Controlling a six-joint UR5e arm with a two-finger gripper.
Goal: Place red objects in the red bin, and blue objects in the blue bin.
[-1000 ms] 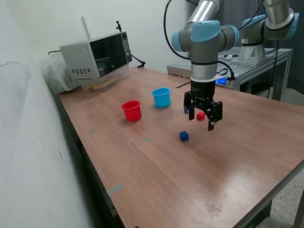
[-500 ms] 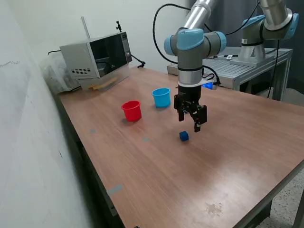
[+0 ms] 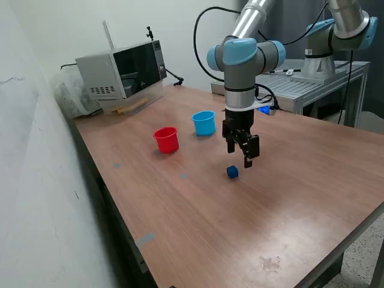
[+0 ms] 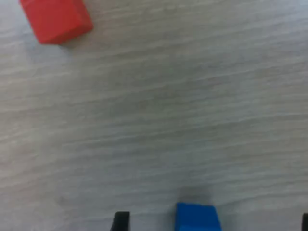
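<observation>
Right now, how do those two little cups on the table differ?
The red cup is red, the light-blue cup pale blue. The red cup stands further toward the exterior view's left and nearer that camera; the light-blue cup stands closer to the gripper. Both are upright, open-topped, slightly tapered and look the same size, and both rest on the wooden table.

You see a dark-blue cube (image 3: 232, 172) lying alone on the wood, apart from the upright red cup (image 3: 166, 140) and light-blue cup (image 3: 204, 123); a red cube (image 4: 57, 20) lies farther off.
</observation>
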